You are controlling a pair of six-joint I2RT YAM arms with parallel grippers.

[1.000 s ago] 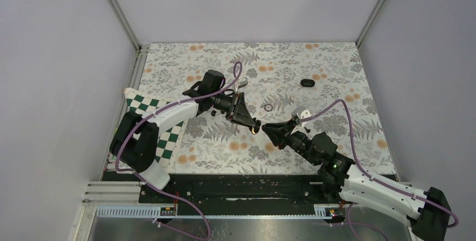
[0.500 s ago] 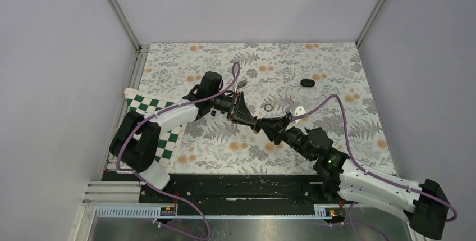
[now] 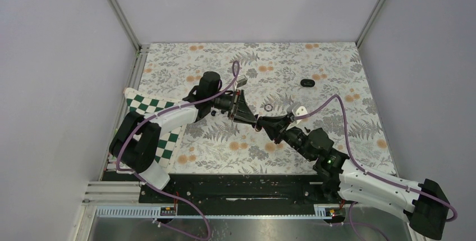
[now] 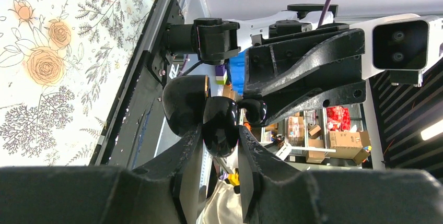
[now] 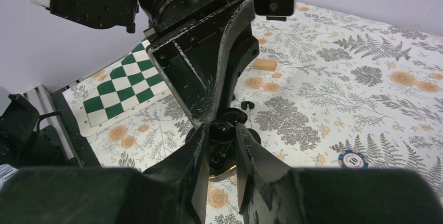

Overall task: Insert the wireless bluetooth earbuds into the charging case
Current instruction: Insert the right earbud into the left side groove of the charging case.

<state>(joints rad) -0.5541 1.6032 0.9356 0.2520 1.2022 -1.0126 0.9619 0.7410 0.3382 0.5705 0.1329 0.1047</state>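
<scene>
Left margin: the checkered mat (image 3: 140, 106) lies under the left arm, so there is little room to swing that way.
Other earbud (image 3: 214, 114): what looks like it lies on the counter (image 3: 337, 67), near the left wrist.
Left claw (image 3: 254, 122): clamped narrow on the charging case (image 4: 219, 125), held in the air with its lid open.
Step in hand: keep the case still, line the bud up with its well and press straight in. Let go only once it is seated.
Right claw (image 5: 221, 129): pinched narrow on an earbud (image 4: 254, 110), just beside the case mouth.
Open room: the poker chip (image 3: 268, 107) lies near. The counter further right looks free for backing out.

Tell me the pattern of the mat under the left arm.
Mat: green-and-white checks, best in right wrist view.
</scene>
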